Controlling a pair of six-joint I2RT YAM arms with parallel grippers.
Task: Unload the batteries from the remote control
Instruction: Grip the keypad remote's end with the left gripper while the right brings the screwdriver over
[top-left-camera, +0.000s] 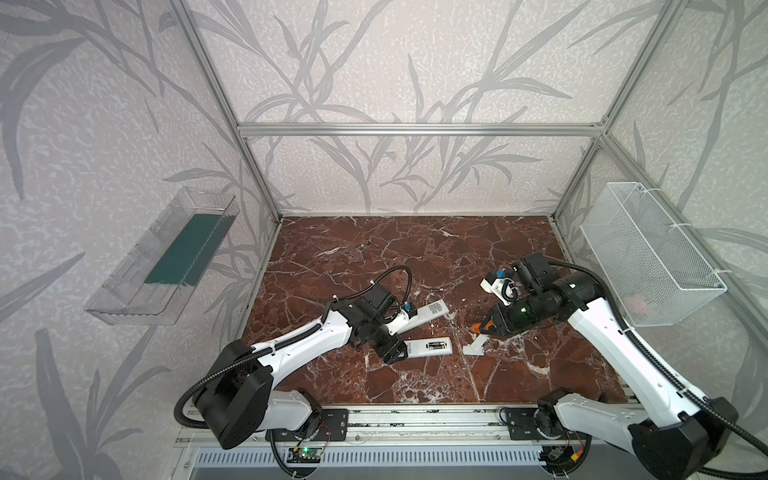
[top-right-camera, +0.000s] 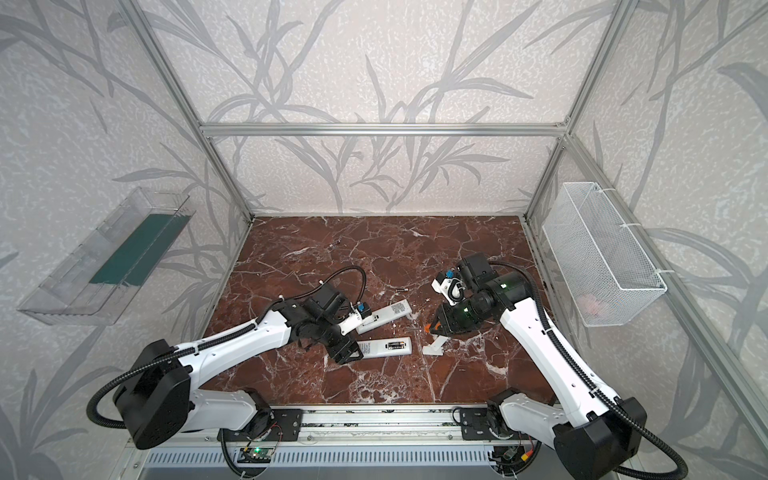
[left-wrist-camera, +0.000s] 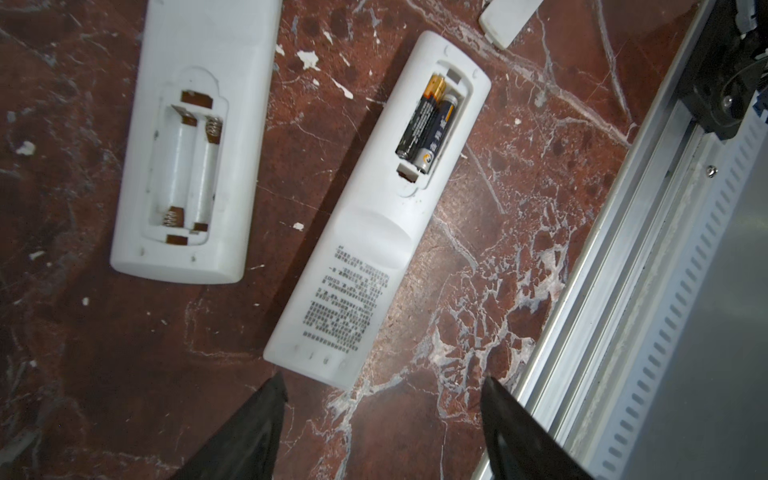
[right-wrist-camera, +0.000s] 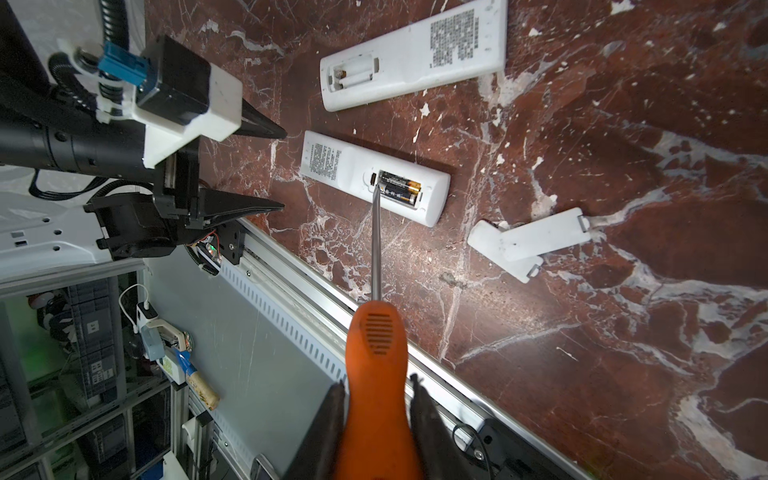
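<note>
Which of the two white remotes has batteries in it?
The remote nearer the front rail: two batteries fill its bay; the farther remote's bay is empty.

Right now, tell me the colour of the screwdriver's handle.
Orange; the screwdriver handle shows best in the right wrist view.

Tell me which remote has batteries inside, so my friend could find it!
Look at the reddish-brown marble table, where two white remotes lie face down near the middle. Pick the remote nearer the front rail. Unlike the other remote, whose open bay is empty, its bay holds two dark batteries side by side.
</note>
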